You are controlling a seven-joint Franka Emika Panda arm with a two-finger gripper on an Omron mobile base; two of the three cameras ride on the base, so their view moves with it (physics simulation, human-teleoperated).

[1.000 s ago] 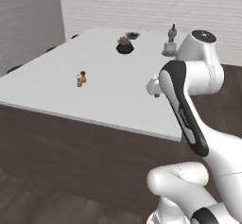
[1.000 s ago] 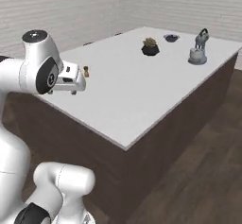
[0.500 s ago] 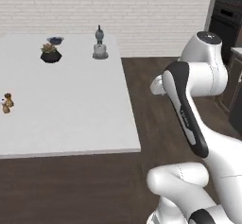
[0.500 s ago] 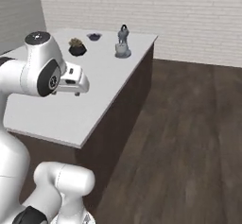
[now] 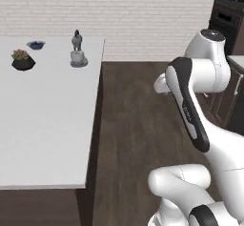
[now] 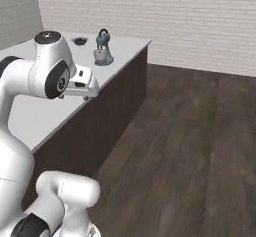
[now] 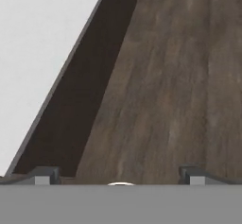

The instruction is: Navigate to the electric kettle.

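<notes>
The electric kettle is in view. My gripper (image 7: 118, 177) hangs over the dark wood floor, beside the dark side wall of a white-topped island (image 7: 38, 62). Its two finger tips (image 7: 43, 176) stand wide apart with nothing between them, so it is open. In the right base view the hand (image 6: 82, 83) is held in front of the arm's shoulder, near the island's edge (image 6: 115, 63).
On the island's (image 5: 52, 120) far end stand the small grey electric kettle on its base (image 5: 77, 51), a plant in a dark pot (image 5: 22, 60) and a blue bowl (image 5: 35, 44). Dark tall cabinets with an oven (image 5: 228, 17) rise at far right. Wood floor (image 6: 190, 141) runs to a brick wall.
The base has turned right, so the whole picture shifted: the island slid left, and the floor, brick wall and dark cabinets came in. The arm keeps its pose.
</notes>
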